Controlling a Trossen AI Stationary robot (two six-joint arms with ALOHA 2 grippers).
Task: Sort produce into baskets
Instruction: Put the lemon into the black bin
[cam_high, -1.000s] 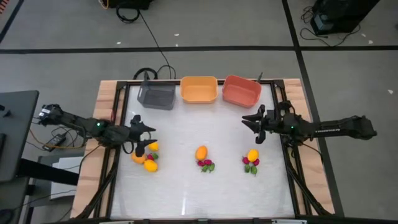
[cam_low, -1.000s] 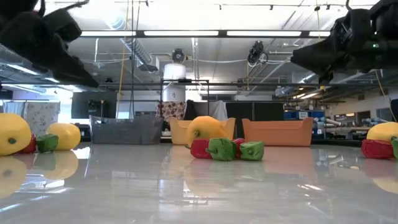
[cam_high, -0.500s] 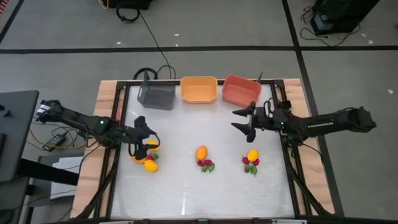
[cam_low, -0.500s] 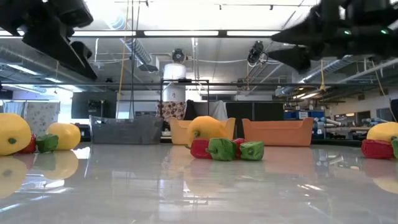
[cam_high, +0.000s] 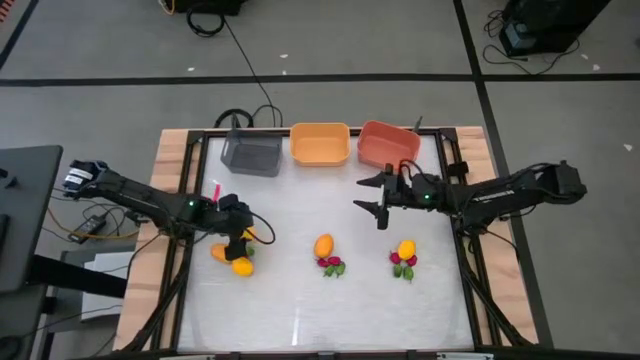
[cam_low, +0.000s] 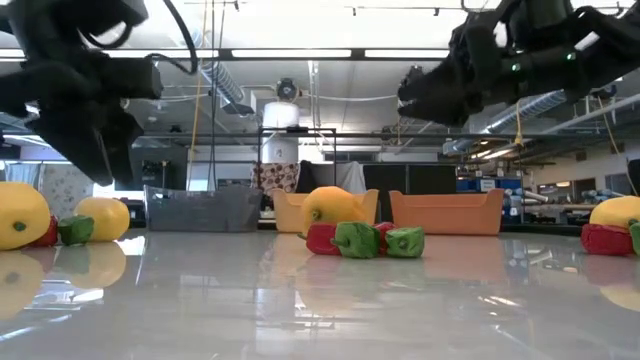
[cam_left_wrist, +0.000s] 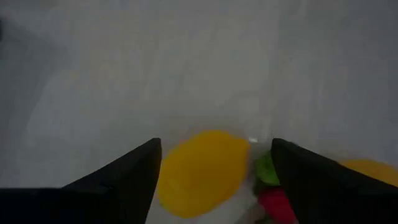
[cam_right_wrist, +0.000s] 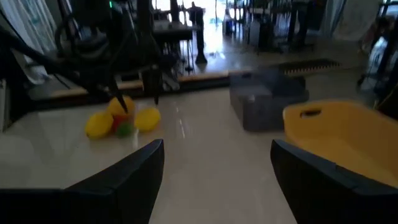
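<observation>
Nothing looks sorted yet: the grey basket (cam_high: 251, 154), the orange basket (cam_high: 320, 144) and the red basket (cam_high: 388, 146) stand in a row along the table's (cam_high: 300, 310) twelve o'clock edge, and all three show bare insides from above. The produce lies in three little heaps across the middle: one at nine o'clock (cam_high: 236, 258), one at the centre (cam_high: 327, 254), one toward three o'clock (cam_high: 404, 258), each yellow fruit with red and green bits touching it. The left gripper (cam_high: 240, 238) hangs right over the nine o'clock heap, jaws apart, a yellow fruit (cam_left_wrist: 202, 171) between them, its long axis slanting across the gap. The right gripper (cam_high: 375, 200) hovers open near one o'clock, pointing toward nine. I'd say every piece remains to be moved.
</observation>
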